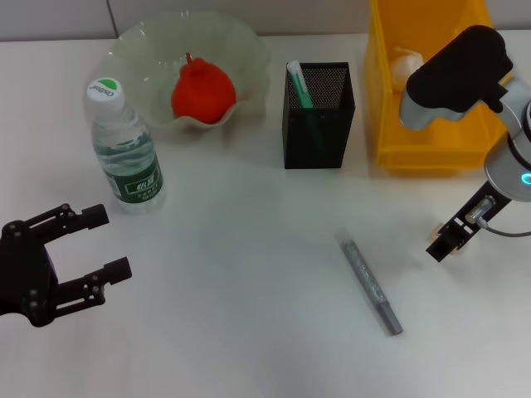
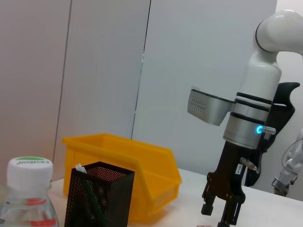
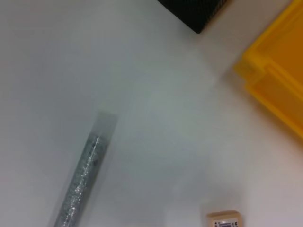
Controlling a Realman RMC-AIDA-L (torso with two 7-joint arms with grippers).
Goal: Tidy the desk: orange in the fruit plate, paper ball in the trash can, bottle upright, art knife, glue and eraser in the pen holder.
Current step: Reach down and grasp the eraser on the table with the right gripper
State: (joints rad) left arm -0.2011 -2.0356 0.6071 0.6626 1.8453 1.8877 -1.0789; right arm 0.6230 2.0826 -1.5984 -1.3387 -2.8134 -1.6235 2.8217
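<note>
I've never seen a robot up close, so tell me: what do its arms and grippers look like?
The left gripper is matte black, with two jointed, skeletal fingers. The right arm is glossy white with a silver band, black rings and a glowing blue light; its right gripper is black, with a thin cable alongside.

We see little that we can read. The bottle (image 1: 124,149) carries small lettering on the green-and-white top of its cap (image 1: 104,89), also visible upside down from the left wrist view, but we cannot make out the word. Its green label shows white Chinese characters. The eraser (image 3: 225,220) bears barcode-like marks, too small to read.
</note>
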